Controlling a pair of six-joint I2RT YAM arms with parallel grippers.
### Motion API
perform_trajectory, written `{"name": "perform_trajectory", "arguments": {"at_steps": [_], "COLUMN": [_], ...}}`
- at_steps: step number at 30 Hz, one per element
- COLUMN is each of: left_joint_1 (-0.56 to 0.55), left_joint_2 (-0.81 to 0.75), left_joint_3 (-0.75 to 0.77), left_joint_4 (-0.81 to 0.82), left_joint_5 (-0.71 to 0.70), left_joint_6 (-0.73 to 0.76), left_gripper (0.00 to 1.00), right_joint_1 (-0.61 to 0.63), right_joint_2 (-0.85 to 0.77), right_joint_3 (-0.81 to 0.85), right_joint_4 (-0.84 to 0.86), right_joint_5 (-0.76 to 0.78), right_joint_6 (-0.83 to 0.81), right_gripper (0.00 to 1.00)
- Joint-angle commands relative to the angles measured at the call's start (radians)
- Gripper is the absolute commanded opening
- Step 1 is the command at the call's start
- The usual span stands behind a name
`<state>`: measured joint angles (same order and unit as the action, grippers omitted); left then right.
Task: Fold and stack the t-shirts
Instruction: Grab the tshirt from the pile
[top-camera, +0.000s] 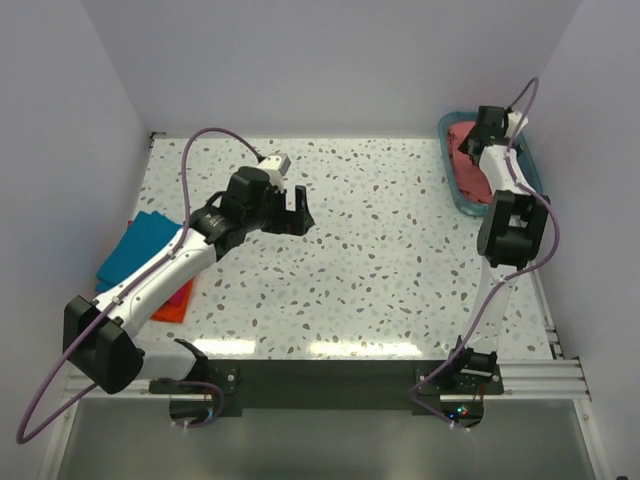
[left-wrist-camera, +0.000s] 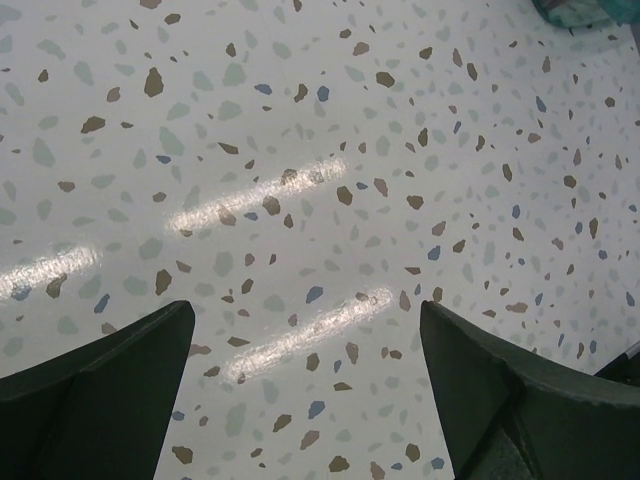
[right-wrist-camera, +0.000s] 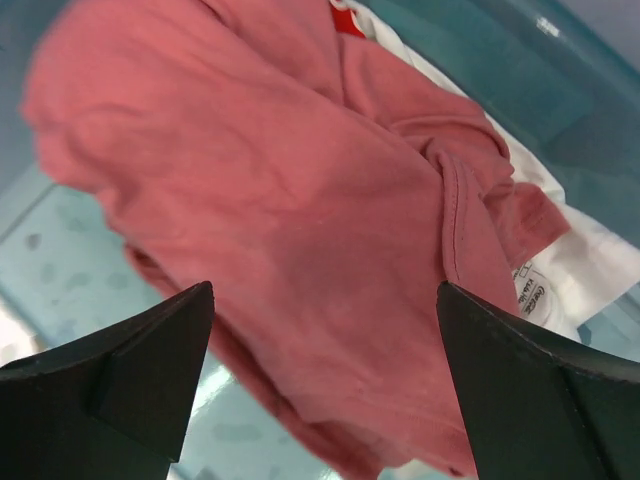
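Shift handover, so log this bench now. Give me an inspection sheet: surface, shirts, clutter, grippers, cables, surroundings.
Surface: speckled table, with glare streaks near the front.
Shirts: blue shirt folded at the left edge, orange shirt showing at its near side; red shirt and white shirt crumpled in the basket.
Clutter: nothing seen.
Grippers: left gripper open above the table; right gripper open above the red shirt.
Cables: purple cables loop along both arms.
Surroundings: plain pale walls.
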<state>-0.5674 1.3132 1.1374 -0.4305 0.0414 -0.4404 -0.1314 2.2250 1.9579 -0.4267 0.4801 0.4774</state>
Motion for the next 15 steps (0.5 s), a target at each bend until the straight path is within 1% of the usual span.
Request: {"name": "perform_trajectory", "arguments": {"at_steps": [1, 3, 6, 7, 10, 11, 13, 14, 15], "left_joint_1": [0.008, 0.011, 0.012, 0.012, 0.015, 0.017, 0.02, 0.02, 0.021], "left_joint_2": [0.017, 0.024, 0.037, 0.04, 0.04, 0.04, 0.04, 0.04, 0.04], "left_joint_3": [0.038, 0.036, 0.035, 0.033, 0.028, 0.025, 0.021, 0.019, 0.018], "left_joint_4": [0.006, 0.004, 0.001, 0.001, -0.001, -0.001, -0.001, -0.001, -0.001], "left_joint_5": [0.021, 0.028, 0.029, 0.028, 0.028, 0.026, 0.026, 0.025, 0.026], "left_joint_6": [0.032, 0.035, 0.038, 0.039, 0.04, 0.04, 0.04, 0.039, 0.039], "left_gripper": [1.0, 1.0, 1.0, 1.0, 1.0, 1.0, 1.0, 1.0, 1.0], "right_joint_1": [-0.017, -0.019, -0.022, -0.022, -0.02, -0.022, -0.022, -0.022, -0.022], "right_joint_2": [0.037, 0.056, 0.079, 0.082, 0.097, 0.099, 0.101, 0.098, 0.097], "right_joint_3": [0.033, 0.033, 0.035, 0.035, 0.035, 0.033, 0.029, 0.024, 0.022], "right_joint_4": [0.043, 0.054, 0.066, 0.075, 0.077, 0.077, 0.077, 0.08, 0.082], "right_joint_5": [0.022, 0.025, 0.012, 0.006, -0.015, -0.021, -0.034, -0.037, -0.041], "right_joint_6": [0.064, 0.064, 0.058, 0.056, 0.056, 0.056, 0.059, 0.061, 0.058], "right_gripper": [0.95, 0.93, 0.87, 0.79, 0.66, 0.56, 0.49, 0.38, 0.35]}}
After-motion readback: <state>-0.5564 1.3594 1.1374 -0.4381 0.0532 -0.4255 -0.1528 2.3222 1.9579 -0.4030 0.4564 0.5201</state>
